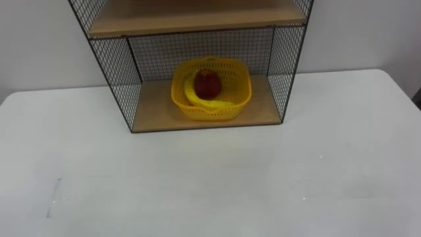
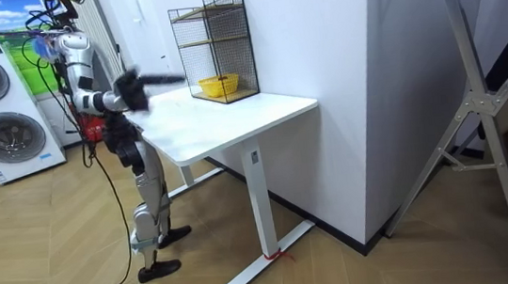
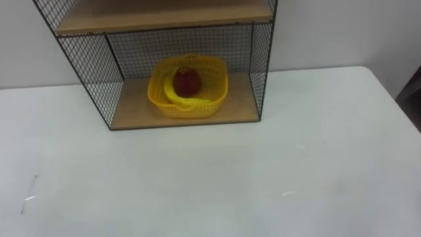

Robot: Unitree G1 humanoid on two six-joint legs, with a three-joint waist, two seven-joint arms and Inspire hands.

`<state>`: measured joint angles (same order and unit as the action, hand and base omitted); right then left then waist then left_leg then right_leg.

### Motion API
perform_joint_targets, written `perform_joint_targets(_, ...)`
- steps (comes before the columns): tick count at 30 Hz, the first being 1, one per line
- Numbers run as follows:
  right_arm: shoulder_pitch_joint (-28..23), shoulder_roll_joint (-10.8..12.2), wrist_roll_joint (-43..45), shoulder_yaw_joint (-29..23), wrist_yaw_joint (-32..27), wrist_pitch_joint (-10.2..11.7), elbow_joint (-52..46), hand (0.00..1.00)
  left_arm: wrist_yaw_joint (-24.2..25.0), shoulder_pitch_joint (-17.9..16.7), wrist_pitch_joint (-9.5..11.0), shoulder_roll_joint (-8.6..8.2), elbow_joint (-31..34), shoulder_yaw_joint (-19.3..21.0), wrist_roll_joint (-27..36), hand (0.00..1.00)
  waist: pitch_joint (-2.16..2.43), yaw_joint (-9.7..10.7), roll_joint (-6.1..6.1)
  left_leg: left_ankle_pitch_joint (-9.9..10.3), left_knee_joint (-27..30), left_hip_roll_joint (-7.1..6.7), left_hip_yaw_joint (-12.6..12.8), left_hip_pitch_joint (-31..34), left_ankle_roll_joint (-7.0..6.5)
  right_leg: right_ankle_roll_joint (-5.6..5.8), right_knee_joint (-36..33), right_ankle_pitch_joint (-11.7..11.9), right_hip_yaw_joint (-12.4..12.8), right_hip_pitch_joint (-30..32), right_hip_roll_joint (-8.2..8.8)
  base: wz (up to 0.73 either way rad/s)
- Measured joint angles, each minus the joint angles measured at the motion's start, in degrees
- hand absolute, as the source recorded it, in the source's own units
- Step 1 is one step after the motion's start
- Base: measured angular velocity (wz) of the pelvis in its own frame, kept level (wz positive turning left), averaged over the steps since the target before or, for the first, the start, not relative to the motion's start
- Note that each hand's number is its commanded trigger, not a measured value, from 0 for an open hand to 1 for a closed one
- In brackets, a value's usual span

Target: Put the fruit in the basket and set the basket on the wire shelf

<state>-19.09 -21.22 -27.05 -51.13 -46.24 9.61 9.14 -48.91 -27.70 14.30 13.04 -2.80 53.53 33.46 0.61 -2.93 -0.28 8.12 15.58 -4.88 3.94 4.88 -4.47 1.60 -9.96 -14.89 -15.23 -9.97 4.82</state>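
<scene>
A yellow basket (image 1: 212,112) stands on the bottom board of the black wire shelf (image 1: 156,108), at the back of the white table (image 1: 210,184). Inside the basket lie a red apple (image 1: 207,83) and a yellow banana (image 1: 196,100) curving along its front wall. In the room view I stand at the table's left side, facing the wire shelf (image 2: 215,42) and the basket (image 2: 218,86). Both arms are raised over the tabletop, well short of the shelf. My right hand (image 2: 131,91) and left hand (image 2: 164,78) are blurred.
The shelf's upper wooden board (image 1: 191,16) lies above the basket. A white wall stands behind the shelf. Two washing machines (image 2: 1,121) stand at the room view's left, a metal stand (image 2: 482,108) at its right.
</scene>
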Motion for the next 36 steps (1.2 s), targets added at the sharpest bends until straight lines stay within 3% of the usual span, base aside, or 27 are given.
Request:
perform_joint_targets(5, -1.76, -0.01, -12.53, -1.39, -1.63, -2.06, 16.41, 0.0, 0.91, 0.25, -2.25, 0.24, -19.33, -1.08, 10.01, 0.0, -0.15, 1.32, 0.08, 0.19, 0.15, -0.13, -0.37, 0.59, -0.15, 0.03, -0.01, -0.01, -0.31, 0.31, 0.06, 0.03)
perform_joint_targets(7, -1.93, -0.06, -17.13, -1.35, -0.4, -2.34, 29.93, 0.0, 3.73, 0.34, -3.14, 0.56, -31.59, -2.62, 13.74, 0.0, 0.12, 1.35, -0.36, 0.35, 0.17, -0.17, -0.43, 0.61, 0.03, 0.06, 0.17, -0.1, -0.3, 0.39, 0.21, 0.0)
perform_joint_targets(10, -2.4, 1.16, -20.48, -1.06, 0.81, -3.55, 45.0, 0.0, 6.9, 0.33, -4.86, -0.2, -45.94, -3.57, 15.07, 0.0, 0.3, 1.26, -0.67, 0.52, 0.39, -0.14, -0.1, 0.63, 0.04, 0.15, 0.04, -0.66, 0.73, 0.48, 0.53, -0.03)
perform_joint_targets(13, -2.23, 2.95, -20.43, -0.59, 1.27, -3.96, 53.89, 0.0, 8.71, 0.4, -6.4, -0.98, -53.05, -4.38, 14.8, 0.0, 0.28, 1.58, -0.68, 1.07, 1.84, 0.09, -0.28, 1.04, 0.04, 0.14, -0.98, -1.16, 0.68, 0.58, 0.41, 0.01)
perform_joint_targets(15, -2.0, 3.77, -20.15, 0.64, 1.94, -4.19, 57.64, 0.0, 10.2, 0.76, -6.54, -1.51, -55.77, -5.07, 12.67, 0.0, 0.27, 1.58, -0.65, 1.08, 2.08, 0.31, -0.18, 1.05, 0.05, 0.09, -0.94, -1.12, 0.83, 0.56, 0.33, -0.02)
perform_joint_targets(18, -1.23, 5.86, -19.83, 3.74, 5.6, -4.46, 62.95, 0.0, 13.78, 1.23, -7.41, -2.5, -59.74, -8.0, 4.5, 0.0, 0.28, 1.68, -0.56, 1.12, 2.34, 0.63, 0.15, 1.08, 0.09, -0.06, -0.89, -0.94, 1.21, 0.47, 0.16, -0.05)
perform_joint_targets(20, -0.41, 7.0, -19.79, 5.28, 7.44, -6.03, 64.74, 0.0, 15.92, 2.02, -9.41, -2.54, -61.62, -10.62, -0.96, 0.0, 0.28, 1.96, -0.44, 1.17, 2.34, 0.6, 0.2, 0.8, 0.18, -0.05, -0.91, -0.9, 1.12, -0.03, 0.26, 0.0)
perform_joint_targets(22, 1.32, 8.61, -18.59, 9.83, 9.75, -7.68, 65.31, 0.0, 19.14, 2.7, -11.86, -2.73, -61.61, -17.3, -8.95, 0.0, 0.24, 3.15, -0.37, 1.03, 2.2, 0.43, -0.21, 0.56, 0.36, 0.02, -0.91, -0.84, 0.9, -0.37, 0.23, 0.06)
perform_joint_targets(24, 3.34, 8.79, -17.63, 12.54, 12.87, -9.19, 67.05, 0.0, 22.37, 4.34, -13.3, -2.82, -61.53, -20.44, -14.41, 0.0, 0.19, 3.79, -0.3, 0.95, 2.09, 0.31, -0.39, 0.09, 0.45, 0.07, -0.8, -0.76, 0.77, -0.94, 0.23, 0.04)
perform_joint_targets(28, 6.81, 8.89, -14.9, 23.2, 21.3, -12.6, 68.6, 0.0, 28.75, 7.87, -15.9, -3.41, -61.4, -29.29, -25.11, 0.0, 0.14, 4.03, -0.34, 0.93, 1.74, 0.34, 0.03, -1.6, 0.44, 0.04, -0.8, -0.74, 1.31, -1.91, 0.24, -0.05)
perform_joint_targets(31, 9.07, 8.97, -8.56, 28.23, 26.5, -14.29, 68.06, 0.0, 31.41, 10.66, -17.91, -3.99, -61.38, -31.89, -29.72, 0.0, 0.09, 3.9, -0.38, 1.02, 1.77, 0.48, 0.29, -1.93, 0.34, -0.04, -0.77, -0.76, 1.55, -2.06, 0.07, -0.07)
perform_joint_targets(36, 11.5, 9.52, 2.84, 36.8, 33.13, -15.66, 66.41, 0.0, 34.33, 13.49, -19.05, -4.34, -61.33, -38.68, -35.33, 0.0, -0.22, 3.8, -0.38, 0.95, 1.99, 0.48, 0.51, -1.88, 0.0, -0.1, -0.69, -0.8, 1.23, -1.99, -0.15, 0.0)
